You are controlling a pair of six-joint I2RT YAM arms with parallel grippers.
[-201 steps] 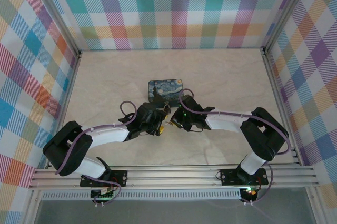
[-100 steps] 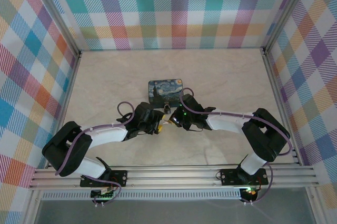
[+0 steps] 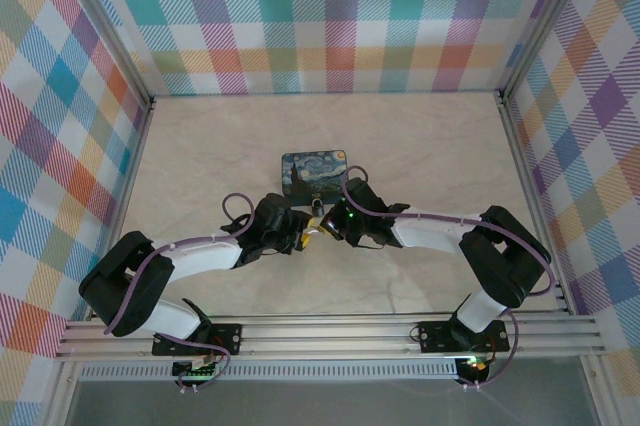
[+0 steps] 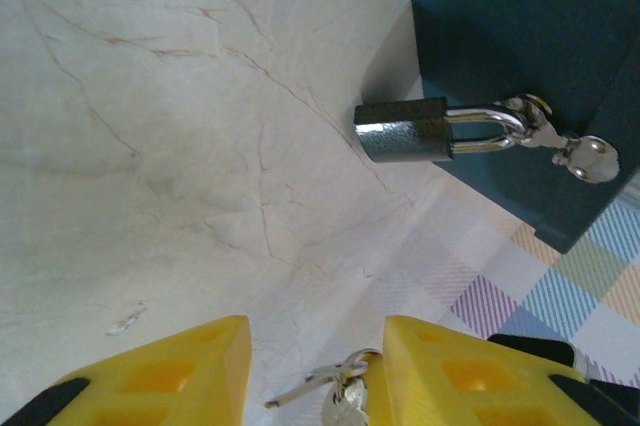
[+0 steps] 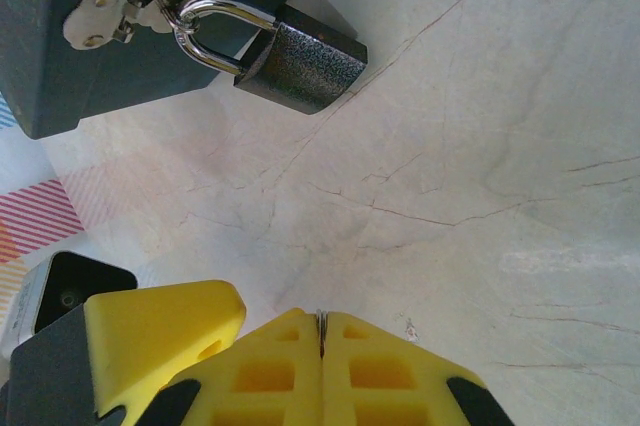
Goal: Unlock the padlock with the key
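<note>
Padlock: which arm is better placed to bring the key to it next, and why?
Right, probably. Its hand is shut on thin metal, seemingly the key, and the padlock is just ahead of it. The left hand is open, gripping nothing.

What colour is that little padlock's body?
The small metal padlock has a dark, speckled grey-black body and shiny silver shackle, clearest in the right wrist view.
</note>
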